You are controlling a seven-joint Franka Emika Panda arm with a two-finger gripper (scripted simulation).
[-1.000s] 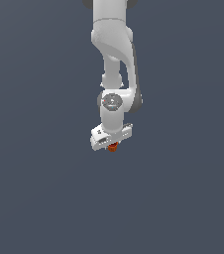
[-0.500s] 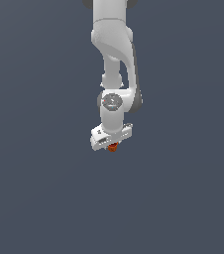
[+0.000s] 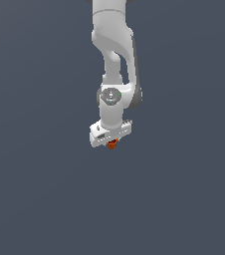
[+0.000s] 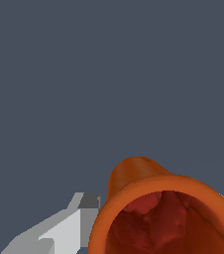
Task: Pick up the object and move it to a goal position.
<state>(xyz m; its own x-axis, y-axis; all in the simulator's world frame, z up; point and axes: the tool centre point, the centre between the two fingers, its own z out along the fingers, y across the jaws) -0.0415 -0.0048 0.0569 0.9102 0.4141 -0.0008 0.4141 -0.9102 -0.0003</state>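
Cup (image 4: 166, 213): tiny orange-red, sits between the gripper's fingers just under the white hand; only thing in scene besides the arm.
Cup, ext view (image 3: 112, 145): small orange speck poking out below the gripper body, centre of frame, plain dark grey-blue backdrop all round.
Cup, wrist view: fills lower part of pic; wide rim nearest cam, body narrows toward far end.
Axis: long axis runs rim-to-base, roughly in line w/ gripper's reach; mouth faces the wrist cam, base points away.
Inside cup: darker red hollow w/ uneven mottled surface; nothing else seen in it.
Gripper (image 3: 112, 143): jaws closed in on the cup, clamped.
Finger (image 4: 67, 228): one grey-white finger shows beside the cup's rim in wrist view; whether it touches the wall can't tell. Sliver of the other at far edge.
Arm (image 3: 113, 50): white, comes down from top of ext view, wrist pointing down.
Only ext shows: arm pose, cup's place rel. to hand.
Only wrist shows: rim, taper, interior.
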